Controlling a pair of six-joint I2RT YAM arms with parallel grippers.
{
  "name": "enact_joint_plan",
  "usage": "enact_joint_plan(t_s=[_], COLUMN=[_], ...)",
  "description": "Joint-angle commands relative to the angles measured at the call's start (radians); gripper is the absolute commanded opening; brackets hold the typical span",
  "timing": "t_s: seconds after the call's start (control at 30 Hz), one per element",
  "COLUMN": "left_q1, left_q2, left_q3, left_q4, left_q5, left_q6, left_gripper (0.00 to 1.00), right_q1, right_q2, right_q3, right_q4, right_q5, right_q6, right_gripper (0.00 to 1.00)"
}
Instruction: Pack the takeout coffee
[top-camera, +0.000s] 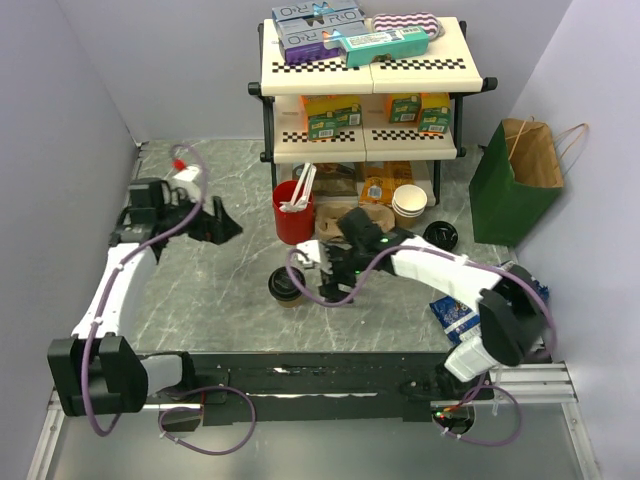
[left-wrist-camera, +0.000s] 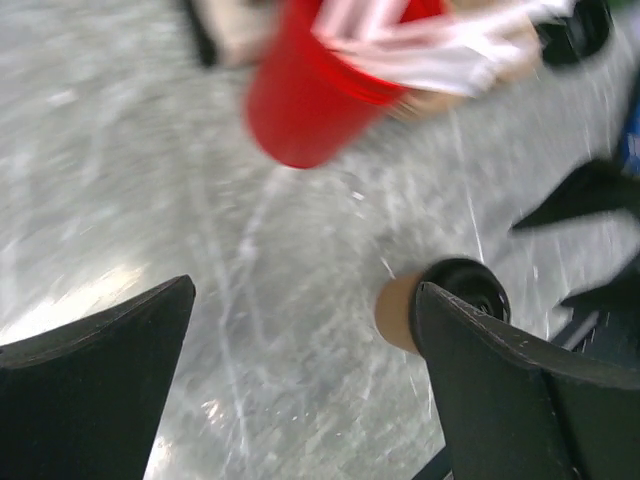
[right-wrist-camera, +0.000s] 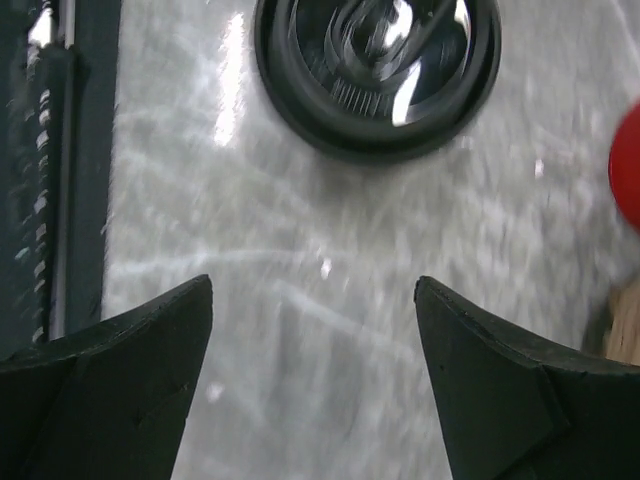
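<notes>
The takeout coffee (top-camera: 285, 285), a small brown cup with a black lid, stands upright on the marble table in front of the red cup. My right gripper (top-camera: 326, 280) is open and empty just right of it. In the right wrist view the coffee's black lid (right-wrist-camera: 377, 70) lies ahead of the gripper (right-wrist-camera: 313, 300), outside the jaws. My left gripper (top-camera: 217, 222) is open and empty at the left, well apart from the coffee. In the left wrist view (left-wrist-camera: 305, 300) the coffee (left-wrist-camera: 398, 312) is partly hidden behind the right finger.
A red cup of stirrers (top-camera: 293, 212) stands behind the coffee and shows in the left wrist view (left-wrist-camera: 315, 95). A green paper bag (top-camera: 515, 180) stands open at the far right. A shelf rack (top-camera: 365, 90), pale stacked cups (top-camera: 410, 205), a loose black lid (top-camera: 441, 235) and a blue packet (top-camera: 455, 315) are nearby.
</notes>
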Motion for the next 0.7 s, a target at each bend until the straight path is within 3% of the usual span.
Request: enact_joint_plan(t_s=[0.0, 0.23, 0.67], left_q1=[0.125, 0.245, 0.268], left_q2=[-0.055, -0.142, -0.219], left_q3=[0.019, 0.08, 0.134], left_q4=[0.011, -0.087, -0.179], left_q5=[-0.008, 0.028, 0.034], left_q6=[-0.121, -0.113, -0.118], left_gripper=[0.99, 0.99, 0.99], right_q1=[0.055, 0.124, 0.214], right_q2=[0.114, 0.278, 0.493], right_q3=[0.093, 0.185, 0.368], right_q4=[0.173, 0.232, 0.293], right_q5=[-0.003, -0.008, -0.102], right_q6=[0.014, 0.061, 0.127], right_gripper=[0.87, 0.86, 0.82])
